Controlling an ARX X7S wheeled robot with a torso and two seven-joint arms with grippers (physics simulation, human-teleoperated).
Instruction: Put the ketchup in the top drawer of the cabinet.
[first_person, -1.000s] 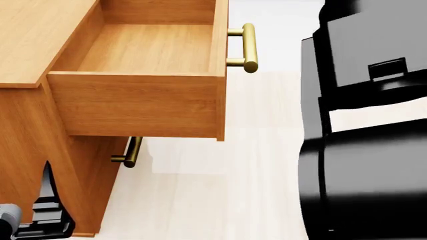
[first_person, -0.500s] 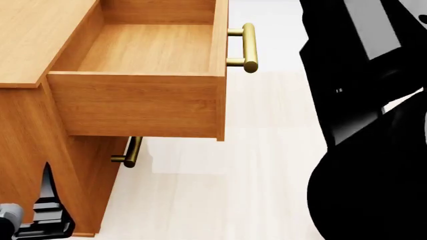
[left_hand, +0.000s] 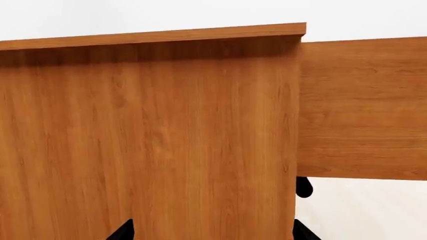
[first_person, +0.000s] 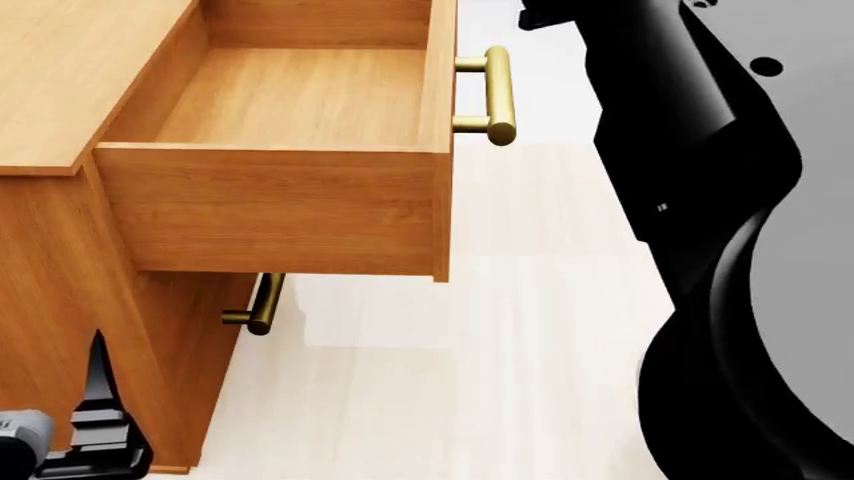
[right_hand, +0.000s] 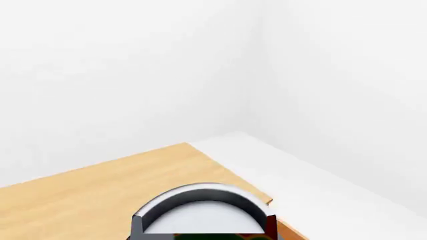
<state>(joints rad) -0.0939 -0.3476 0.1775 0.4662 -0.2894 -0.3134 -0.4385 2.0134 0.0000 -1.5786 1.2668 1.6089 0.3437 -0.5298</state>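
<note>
The ketchup (right_hand: 203, 214) shows in the right wrist view only as its silver lid and a strip of red and green label. My right gripper (right_hand: 203, 231) is shut on it, with dark fingers (right_hand: 138, 227) on either side, above the cabinet's flat top (right_hand: 100, 195). In the head view the top drawer (first_person: 287, 100) stands pulled out and empty, its brass handle (first_person: 497, 95) facing right. The ketchup is hidden in that view. My left gripper (left_hand: 212, 235) is open, low beside the cabinet's side wall (left_hand: 167, 140).
My black right arm (first_person: 707, 200) fills the head view's right side and reaches past the top edge. The lower drawer's brass handle (first_person: 260, 305) sits under the open drawer. Pale floor (first_person: 467, 380) lies in front of the cabinet. White walls stand behind it.
My right arm has swung up and leftward in the head view, toward the drawer's handle side. The drawer and my left gripper have stayed put.
</note>
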